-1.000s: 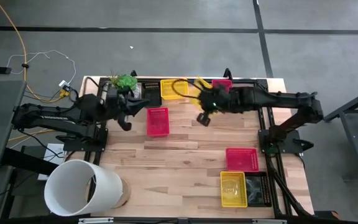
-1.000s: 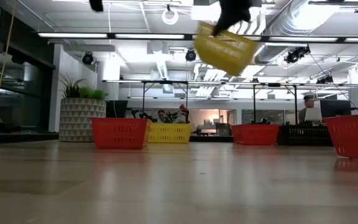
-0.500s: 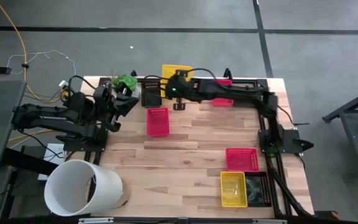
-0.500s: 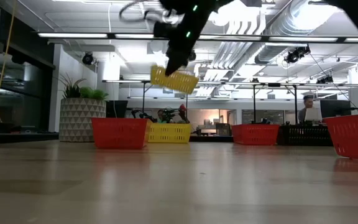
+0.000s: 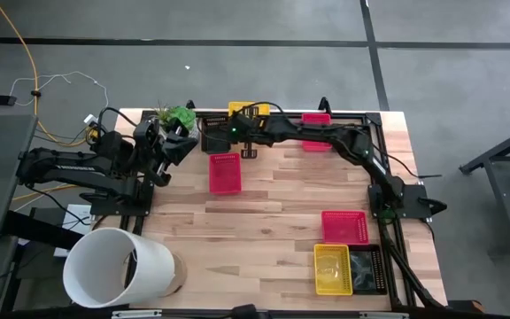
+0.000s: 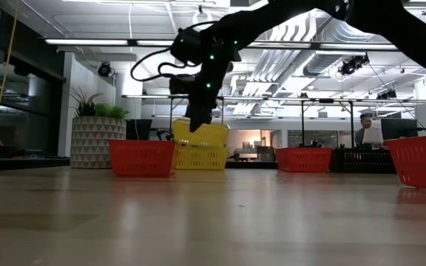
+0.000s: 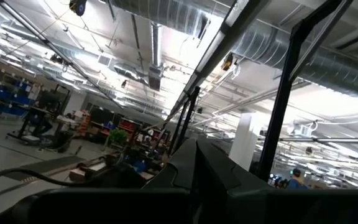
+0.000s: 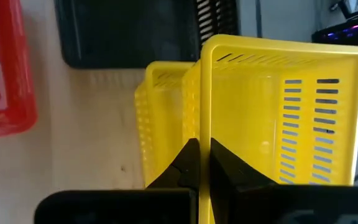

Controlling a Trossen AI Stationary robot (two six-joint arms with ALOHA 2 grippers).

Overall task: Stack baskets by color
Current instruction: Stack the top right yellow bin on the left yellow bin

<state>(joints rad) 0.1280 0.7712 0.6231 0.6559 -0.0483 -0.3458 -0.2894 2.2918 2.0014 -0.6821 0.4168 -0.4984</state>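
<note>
1. We see the right gripper (image 8: 199,163) stretched across to the far edge of the table, clenched on the rim wall of a yellow basket (image 6: 202,133); the thin wall sits pinched between its fingers (image 8: 182,163).
2. The held basket hangs just above a second yellow basket (image 6: 200,157) standing on the table at the far edge, between a black basket (image 5: 212,135) and a red basket (image 5: 316,120).
3. Key relation: in the low view the held basket is still above the lower one and tilted, not seated. In the right wrist view the two overlap but are offset sideways, so the rims do not yet line up.
4. We judge the long axes roughly parallel, so the coming move is mostly a small sideways shift and a lowering, then a release.
5. The right arm is the one on the job; the left gripper (image 5: 168,152) waits with its jaws closed and empty near the plant pot (image 5: 177,117) at the left far corner, further from the yellow pair.
6. Other baskets: one red basket mid-table (image 5: 225,172), another red one (image 5: 344,226) near the right side, and a yellow basket (image 5: 332,268) beside a black one (image 5: 367,270) at the near right corner.
7. Risk as we judge it: with the tilt, one corner may catch on the lower rim and push that basket off the far edge.
</note>
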